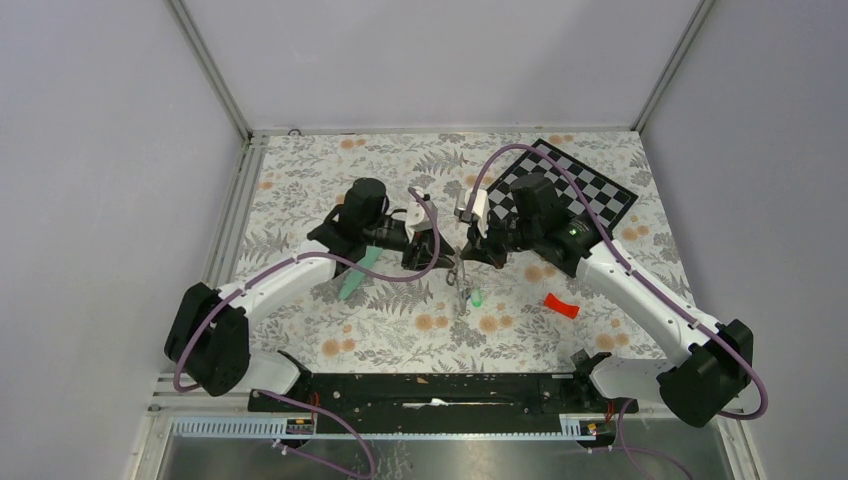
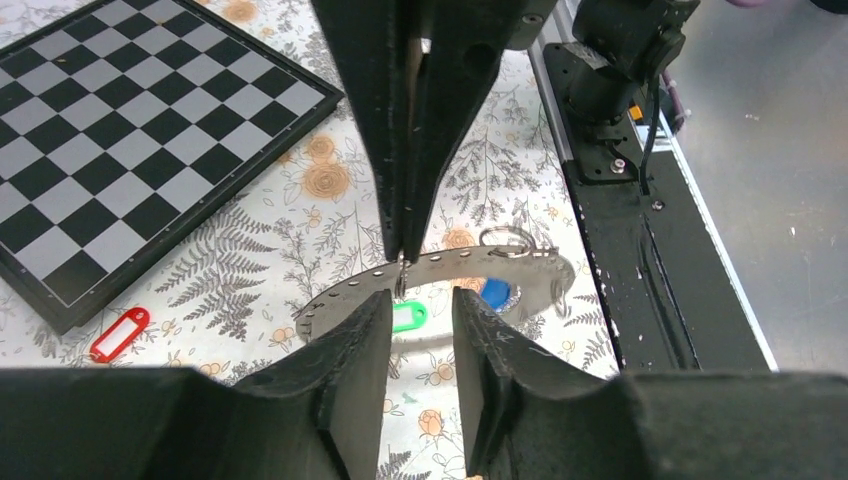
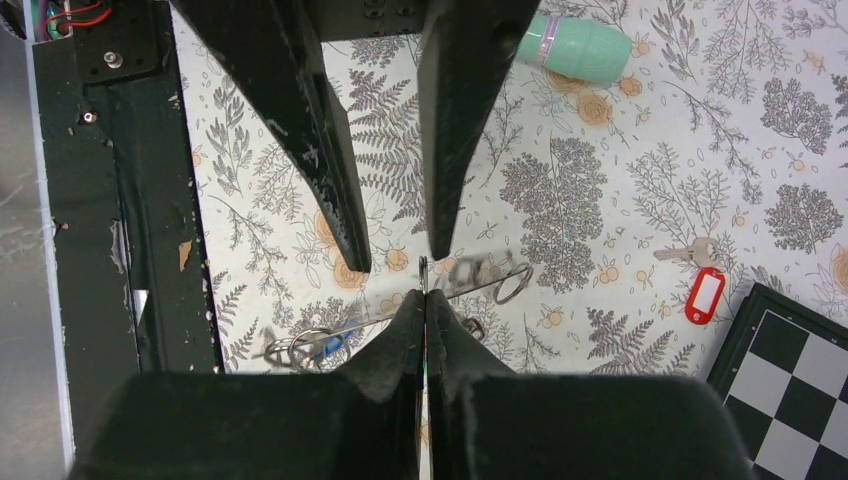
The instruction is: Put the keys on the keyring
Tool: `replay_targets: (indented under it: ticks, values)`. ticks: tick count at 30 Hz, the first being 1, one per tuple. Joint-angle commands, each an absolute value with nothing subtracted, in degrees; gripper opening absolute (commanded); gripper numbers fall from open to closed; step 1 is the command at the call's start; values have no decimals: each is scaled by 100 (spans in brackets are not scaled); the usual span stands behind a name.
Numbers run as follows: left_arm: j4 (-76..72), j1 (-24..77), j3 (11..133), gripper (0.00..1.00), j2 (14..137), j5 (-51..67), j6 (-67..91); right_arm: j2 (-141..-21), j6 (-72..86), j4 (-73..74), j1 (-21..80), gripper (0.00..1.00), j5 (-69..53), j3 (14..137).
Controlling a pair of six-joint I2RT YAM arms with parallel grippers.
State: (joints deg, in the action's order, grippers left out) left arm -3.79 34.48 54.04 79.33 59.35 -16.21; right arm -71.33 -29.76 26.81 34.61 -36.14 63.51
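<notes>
The right gripper [image 3: 424, 300] is pinched shut on the rim of the keyring [image 2: 470, 268], held edge-on above the bench [image 3: 650, 150]. The left gripper [image 2: 421, 302] stands partly open just beside it, holding nothing, and hides the ring's lower edge. A green key [image 2: 408, 316] and a blue key [image 2: 495, 293] show through the ring's hole. Their blades are hard to make out, and it is unclear whether they hang from the ring. Farther off lie a red key [image 3: 706, 293], a mint tube [image 3: 575, 45] cut off by the frame, and a chessboard [image 2: 130, 130].

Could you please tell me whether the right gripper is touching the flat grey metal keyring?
Touching. The left wrist view shows the right gripper pinched shut on the rim of the flat grey perforated keyring, with no gap.
</notes>
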Motion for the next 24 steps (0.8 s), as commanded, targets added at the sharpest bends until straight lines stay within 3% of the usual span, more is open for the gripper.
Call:
replay_targets:
  ticks: [1,16,24]
  values:
    - [-244,3591,5705,32,8028,5810,-2169,-7120,-2981,2652,3516,0,-3517,6623]
    - [-566,3661,5690,18,8133,5721,-2051,-7051,-2919,2516,3514,0,-3587,6398]
    - [-659,3665,5682,16,8146,5750,-1951,-7042,-2894,2464,3511,0,-3658,6299]
